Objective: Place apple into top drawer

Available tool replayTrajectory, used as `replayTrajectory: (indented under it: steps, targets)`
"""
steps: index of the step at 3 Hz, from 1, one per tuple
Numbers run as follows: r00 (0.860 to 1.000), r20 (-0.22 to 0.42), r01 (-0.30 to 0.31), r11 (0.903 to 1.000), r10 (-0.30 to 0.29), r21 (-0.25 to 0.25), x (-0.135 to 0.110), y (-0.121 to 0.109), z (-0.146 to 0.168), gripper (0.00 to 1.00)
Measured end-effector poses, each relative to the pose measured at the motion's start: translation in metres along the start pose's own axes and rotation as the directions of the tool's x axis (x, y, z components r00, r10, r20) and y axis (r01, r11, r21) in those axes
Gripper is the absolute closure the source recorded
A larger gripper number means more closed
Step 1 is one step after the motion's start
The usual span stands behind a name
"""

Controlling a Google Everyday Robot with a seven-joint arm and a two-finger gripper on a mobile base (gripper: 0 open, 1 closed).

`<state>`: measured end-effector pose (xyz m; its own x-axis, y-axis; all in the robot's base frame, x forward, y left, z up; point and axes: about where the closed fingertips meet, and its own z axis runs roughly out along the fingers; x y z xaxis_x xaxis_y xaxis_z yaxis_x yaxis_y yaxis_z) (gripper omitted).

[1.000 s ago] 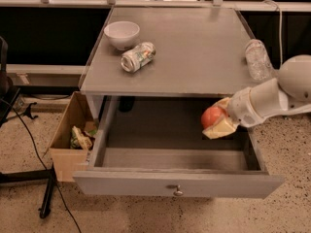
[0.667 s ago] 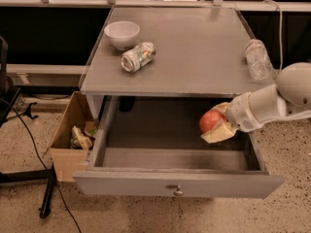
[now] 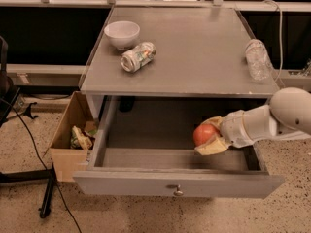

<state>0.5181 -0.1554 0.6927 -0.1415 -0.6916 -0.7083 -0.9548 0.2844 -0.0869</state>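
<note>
The top drawer (image 3: pixel 177 183) is pulled wide open under the grey table, its flat front with a small round metal knob (image 3: pixel 178 191) facing me. My gripper (image 3: pixel 210 137) reaches in from the right on a white arm and is shut on the red-orange apple (image 3: pixel 204 133). It holds the apple inside the drawer's right half, low over the drawer floor. The pale fingers (image 3: pixel 212 147) wrap under and behind the apple.
On the tabletop (image 3: pixel 194 57) stand a white bowl (image 3: pixel 122 34), a can lying on its side (image 3: pixel 138 56) and a clear plastic bottle (image 3: pixel 256 58) at the right edge. A brown cardboard box (image 3: pixel 68 144) with scraps sits on the floor left of the drawer. Cables run across the floor at left.
My gripper has moved the apple down and slightly left, deeper into the open drawer. The drawer and tabletop objects have not moved.
</note>
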Motion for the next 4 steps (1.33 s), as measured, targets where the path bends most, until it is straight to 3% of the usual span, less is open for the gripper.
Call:
replayTrajectory:
  steps: [1,2,4]
  targets:
    - [0.999,0.043,0.026,0.9993,-0.027,0.025,0.010,0.003,0.018,1.00]
    - [0.999,0.036,0.035,0.9988,-0.036,0.034,0.012,0.000,0.028,1.00]
    - [1.000,-0.006,0.030,0.9939,-0.030,0.106,0.016,-0.016,0.057,1.00]
